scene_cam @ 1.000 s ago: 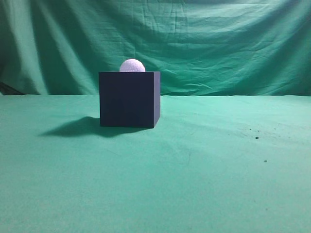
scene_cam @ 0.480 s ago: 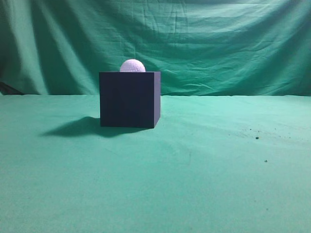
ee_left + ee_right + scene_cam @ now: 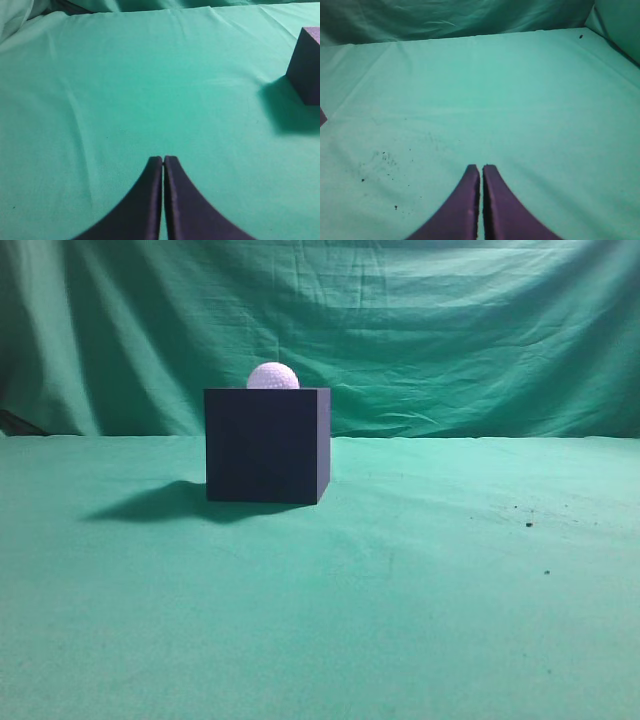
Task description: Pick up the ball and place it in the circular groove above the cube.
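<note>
Sitting on top of the cube (image 3: 266, 445), the ball (image 3: 273, 376) shows only its upper part above the cube's top edge in the exterior view; its lower part is hidden behind that edge, so the groove itself cannot be seen. The cube stands on the green cloth (image 3: 400, 620) left of centre, with its shadow falling to the left across the fabric. A few dark specks (image 3: 528, 524) dot the cloth on the right side. A green backdrop (image 3: 450, 330) hangs in folds behind. Neither arm appears in this view.

From the left wrist view, the left gripper (image 3: 163, 159) hangs over bare cloth with its two dark fingers pressed together, only a hairline seam between them, and nothing held. The cube's corner (image 3: 306, 65) sits at the right edge of that view, well apart from the fingertips, with its shadow beside it.

From the right wrist view, the right gripper (image 3: 481, 167) likewise has its fingers closed tip to tip with nothing between them, above open cloth. Dark specks (image 3: 382, 160) are scattered on the fabric to its left, and a sliver of the cube (image 3: 322, 116) pokes in at the left edge.
</note>
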Action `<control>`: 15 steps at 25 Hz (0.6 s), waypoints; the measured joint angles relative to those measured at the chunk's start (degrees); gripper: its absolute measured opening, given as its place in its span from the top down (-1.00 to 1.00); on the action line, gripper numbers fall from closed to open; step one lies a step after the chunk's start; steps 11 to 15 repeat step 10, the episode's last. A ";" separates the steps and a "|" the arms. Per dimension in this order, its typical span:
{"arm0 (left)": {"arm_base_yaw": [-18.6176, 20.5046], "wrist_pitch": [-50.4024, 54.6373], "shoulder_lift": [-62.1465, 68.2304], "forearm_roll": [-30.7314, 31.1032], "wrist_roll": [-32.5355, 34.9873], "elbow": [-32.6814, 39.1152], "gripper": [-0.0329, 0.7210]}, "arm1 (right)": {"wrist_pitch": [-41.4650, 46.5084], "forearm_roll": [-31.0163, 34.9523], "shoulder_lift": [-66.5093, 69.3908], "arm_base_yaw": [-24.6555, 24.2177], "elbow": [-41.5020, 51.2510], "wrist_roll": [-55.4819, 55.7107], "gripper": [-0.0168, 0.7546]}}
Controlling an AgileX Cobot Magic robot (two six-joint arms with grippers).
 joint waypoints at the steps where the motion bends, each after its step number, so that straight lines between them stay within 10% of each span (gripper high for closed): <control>1: 0.00 0.00 0.00 0.00 0.00 0.00 0.91 | 0.12 0.00 0.00 -0.13 0.00 0.00 0.96; 15: 0.00 0.00 0.00 0.00 0.00 0.00 0.91 | 0.59 0.00 0.00 -0.63 0.00 -0.08 0.96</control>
